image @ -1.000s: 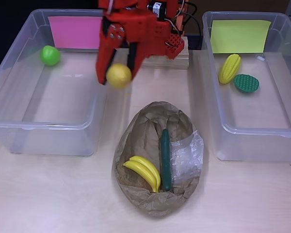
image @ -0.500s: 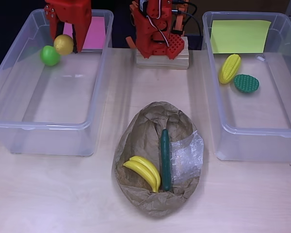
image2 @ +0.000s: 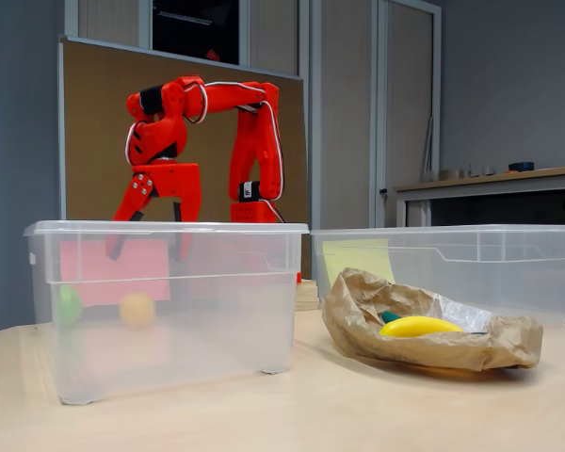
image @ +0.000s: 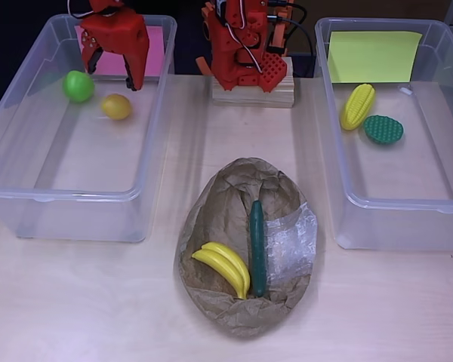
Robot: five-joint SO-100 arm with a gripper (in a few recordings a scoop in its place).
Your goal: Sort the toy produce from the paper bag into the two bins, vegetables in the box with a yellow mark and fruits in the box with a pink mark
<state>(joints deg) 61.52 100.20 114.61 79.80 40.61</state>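
The red gripper [image: 112, 72] hangs over the far end of the clear plastic bin with the pink mark [image: 30, 200], jaws spread and empty. Below it a smooth round yellow lemon [image: 116, 106] lies on the bin floor, near a glossy green ball-shaped fruit [image: 78, 85]. On the pale wooden bench [image: 83, 302], the crumpled brown paper bag [image: 234, 317] holds curved yellow bananas [image: 223, 266] beside a slim dark green cucumber [image: 257, 246]. The yellow-marked bin [image: 392, 219] holds ridged corn [image: 357, 106] and a bumpy green oval vegetable [image: 383, 129].

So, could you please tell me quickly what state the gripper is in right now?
Gripper: open and holding nothing, above the bin with the pink mark; the yellow fruit lies free on the bin floor below it.
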